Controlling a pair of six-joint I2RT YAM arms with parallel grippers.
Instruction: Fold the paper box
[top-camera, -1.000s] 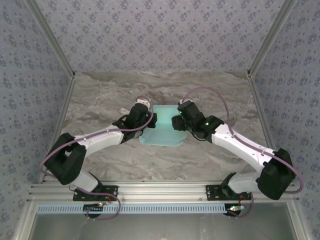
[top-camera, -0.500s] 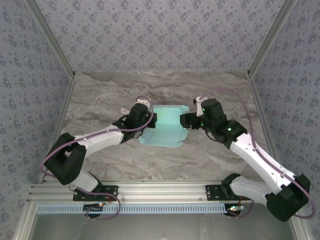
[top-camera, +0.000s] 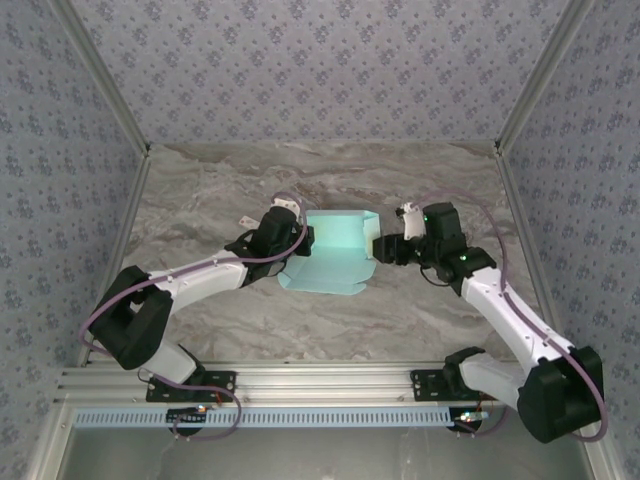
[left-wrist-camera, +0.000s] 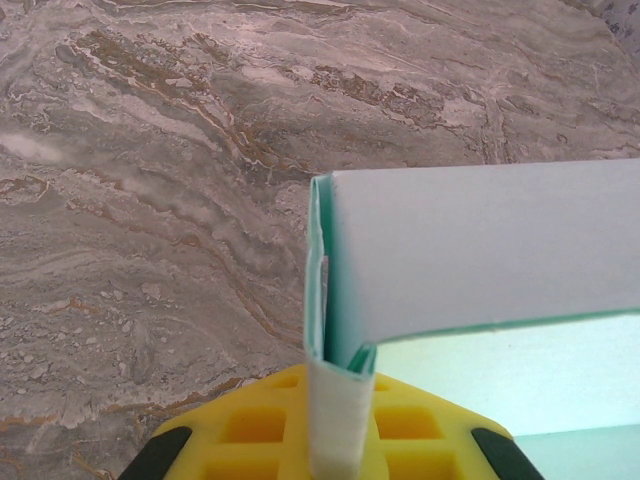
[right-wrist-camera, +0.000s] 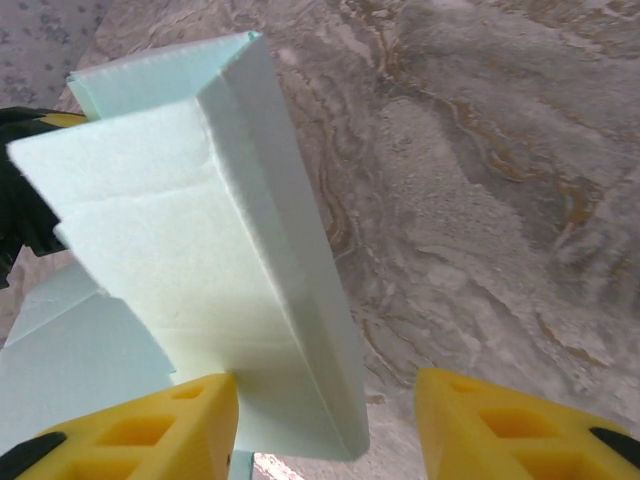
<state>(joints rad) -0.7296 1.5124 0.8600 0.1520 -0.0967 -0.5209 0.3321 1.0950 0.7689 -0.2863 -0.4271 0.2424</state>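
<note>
The light blue paper box (top-camera: 335, 255) lies partly folded at the middle of the marble table. My left gripper (top-camera: 298, 243) is shut on its raised left wall; in the left wrist view the yellow fingers (left-wrist-camera: 240, 430) pinch a doubled-over flap (left-wrist-camera: 338, 400) of the box (left-wrist-camera: 480, 250). My right gripper (top-camera: 384, 246) sits at the box's right side, open. In the right wrist view the upright right wall (right-wrist-camera: 260, 270) stands between the yellow fingers (right-wrist-camera: 500, 420), close against the left one and well apart from the right one. The right gripper's (right-wrist-camera: 325, 430) jaws are about half open.
The marble table (top-camera: 220, 190) is bounded by patterned walls and slanted metal posts (top-camera: 110, 110) on both sides. An aluminium rail (top-camera: 320, 385) runs along the near edge by the arm bases. Bare marble (right-wrist-camera: 500, 180) lies right of the box.
My right arm has moved a little further right at the box's right side, and its jaws narrowed slightly. The box's right wall now stands up. The left arm has not moved.
</note>
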